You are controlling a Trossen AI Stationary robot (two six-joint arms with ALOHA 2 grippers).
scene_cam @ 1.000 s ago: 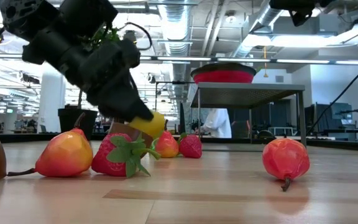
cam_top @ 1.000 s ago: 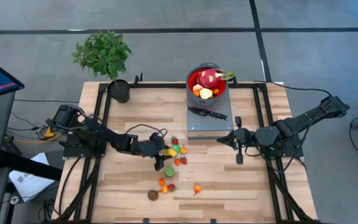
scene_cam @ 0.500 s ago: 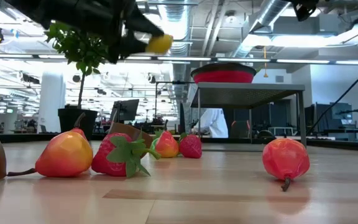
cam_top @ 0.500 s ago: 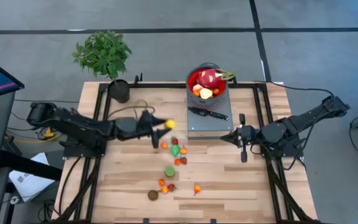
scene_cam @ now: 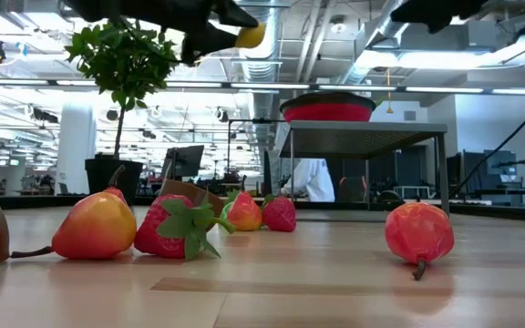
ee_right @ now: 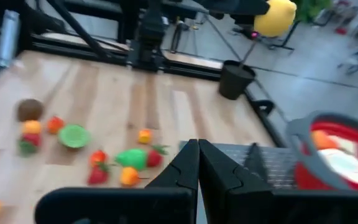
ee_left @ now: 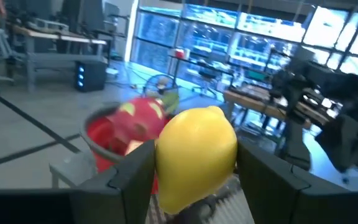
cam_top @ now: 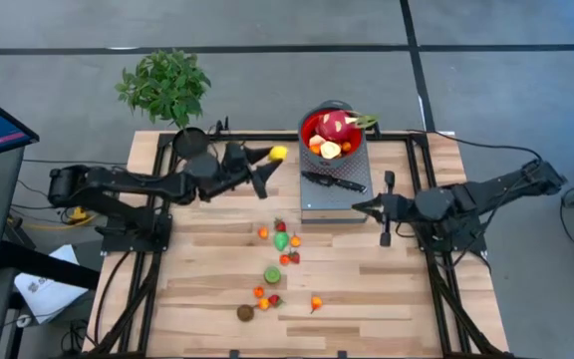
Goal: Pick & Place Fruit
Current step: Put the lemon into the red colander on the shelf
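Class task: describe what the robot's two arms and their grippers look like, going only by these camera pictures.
Both arms are dark, slim and jointed, with black cables trailing beside them. The left gripper and right gripper each end in two flat, dark, blocky fingers. No markings are readable.

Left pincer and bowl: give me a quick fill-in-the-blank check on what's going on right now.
1. The left pincer is shut on a ____ lemon, held up off the table.
2. The dragon fruit lies inside the red ____.
3. The black-handled knife lies on the grey ____ in front of the bowl.
4. The right pincer is ____, holding nothing.

Missing words: yellow; bowl; platform; shut
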